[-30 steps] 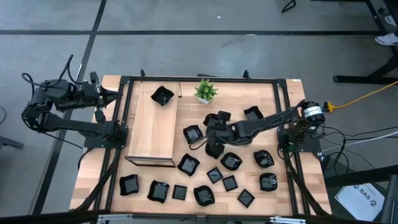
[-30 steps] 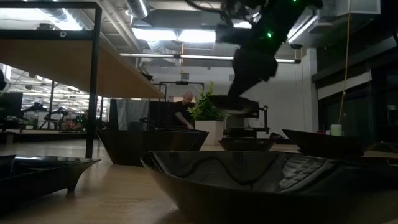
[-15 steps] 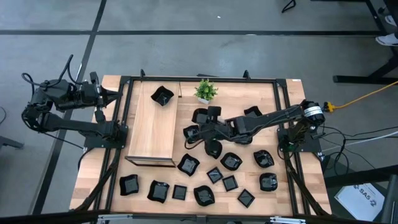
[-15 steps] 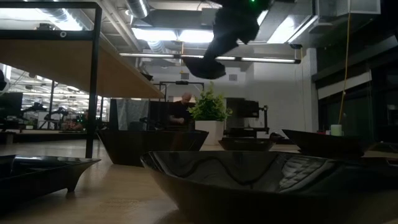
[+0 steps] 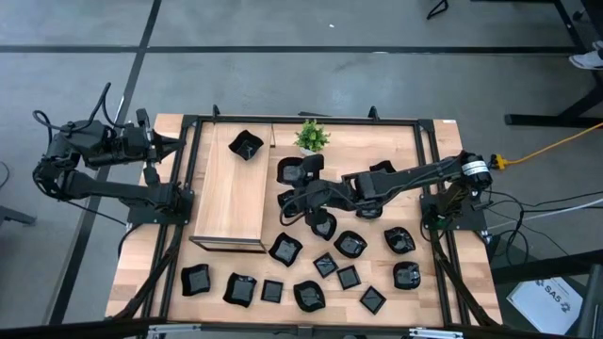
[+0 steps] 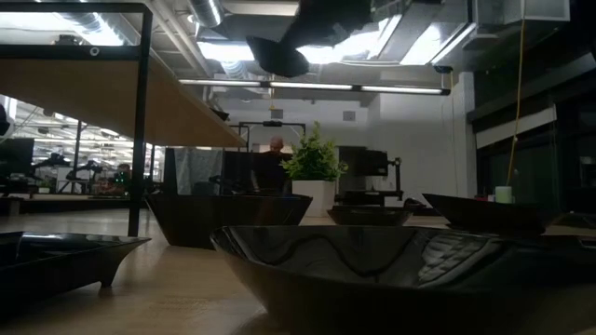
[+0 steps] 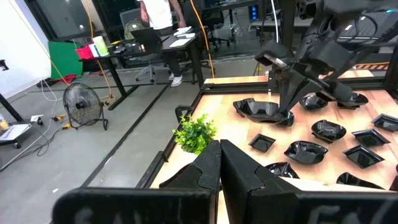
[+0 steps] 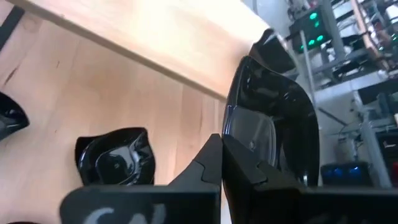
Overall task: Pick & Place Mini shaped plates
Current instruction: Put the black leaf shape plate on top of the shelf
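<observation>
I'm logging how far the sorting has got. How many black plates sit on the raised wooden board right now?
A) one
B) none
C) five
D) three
A: in the high view a single plate rests at the far end of the raised wooden board, while the right gripper carries another plate above the table beside it.

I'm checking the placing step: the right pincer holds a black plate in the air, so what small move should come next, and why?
Probably carry it on leftward toward the raised wooden board. The right pincer is shut on a mini plate held high above the table, just right of the board, where one plate already sits with bare wood beside it. The left pincer waits shut off the table's left edge.
</observation>
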